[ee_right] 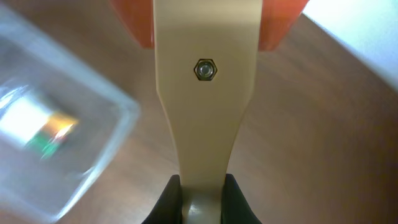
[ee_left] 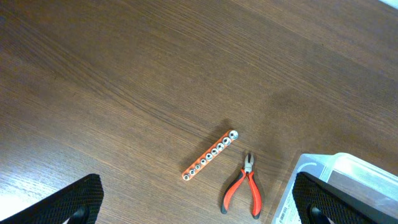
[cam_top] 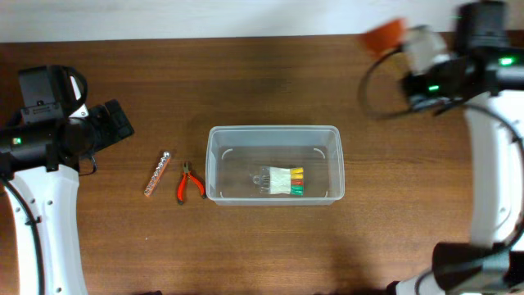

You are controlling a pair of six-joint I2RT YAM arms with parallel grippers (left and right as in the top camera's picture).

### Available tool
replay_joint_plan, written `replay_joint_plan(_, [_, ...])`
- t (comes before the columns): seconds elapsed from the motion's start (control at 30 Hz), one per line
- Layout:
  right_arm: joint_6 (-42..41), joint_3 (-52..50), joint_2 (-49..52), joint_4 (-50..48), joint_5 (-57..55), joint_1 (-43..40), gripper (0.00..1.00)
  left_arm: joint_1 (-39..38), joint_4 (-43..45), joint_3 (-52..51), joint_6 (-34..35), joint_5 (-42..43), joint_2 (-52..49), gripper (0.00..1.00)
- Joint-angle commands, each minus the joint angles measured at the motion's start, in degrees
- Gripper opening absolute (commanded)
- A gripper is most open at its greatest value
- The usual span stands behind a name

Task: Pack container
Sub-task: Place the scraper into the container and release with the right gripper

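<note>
The clear plastic container (cam_top: 274, 129) stands mid-table and holds a small pack with yellow, red and green ends (cam_top: 282, 182). Red-handled pliers (cam_top: 190, 182) and an orange strip with metal sockets (cam_top: 157, 173) lie on the table just left of it. My left gripper (cam_top: 115, 123) is open and empty, left of them; its wrist view shows the strip (ee_left: 210, 154), the pliers (ee_left: 244, 190) and a container corner (ee_left: 323, 180). My right gripper (cam_top: 413, 51) is shut on a cream-handled tool with an orange head (ee_right: 205, 93), held high at the far right, blurred. The container (ee_right: 118, 118) shows blurred below it.
The brown wooden table (cam_top: 270, 82) ends at a pale wall along the far edge. Both white arms show at the table's left and right sides.
</note>
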State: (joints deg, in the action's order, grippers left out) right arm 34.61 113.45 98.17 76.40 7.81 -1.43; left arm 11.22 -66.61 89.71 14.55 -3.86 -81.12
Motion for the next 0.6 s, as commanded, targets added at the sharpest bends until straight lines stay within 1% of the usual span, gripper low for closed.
replay_joint_plan(0.0, [13.5, 0.0, 0.8, 2.8, 1.7, 9.0, 0.04, 0.2, 0.1, -0.5, 0.3, -0.5, -0.2, 0.99])
replay_joint_plan(0.13, [14.7, -1.7, 3.1, 4.1, 1.9, 17.0, 0.04, 0.2, 0.1, -0.5, 0.3, -0.5, -0.2, 0.99])
replay_joint_plan(0.3, [14.7, -7.8, 5.7, 1.3, 1.9, 24.2, 0.04, 0.2, 0.2, -0.5, 0.3, -0.5, -0.2, 0.99])
replay_joint_plan(0.43, [14.7, -14.6, 8.5, -2.6, 1.9, 27.8, 0.04, 0.2, 0.1, -0.5, 0.3, -0.5, -0.2, 0.99])
replay_joint_plan(0.57, [14.6, -22.1, 10.8, -8.4, 1.9, 29.0, 0.04, 0.2, 0.1, -0.5, 0.3, -0.5, -0.2, 0.99])
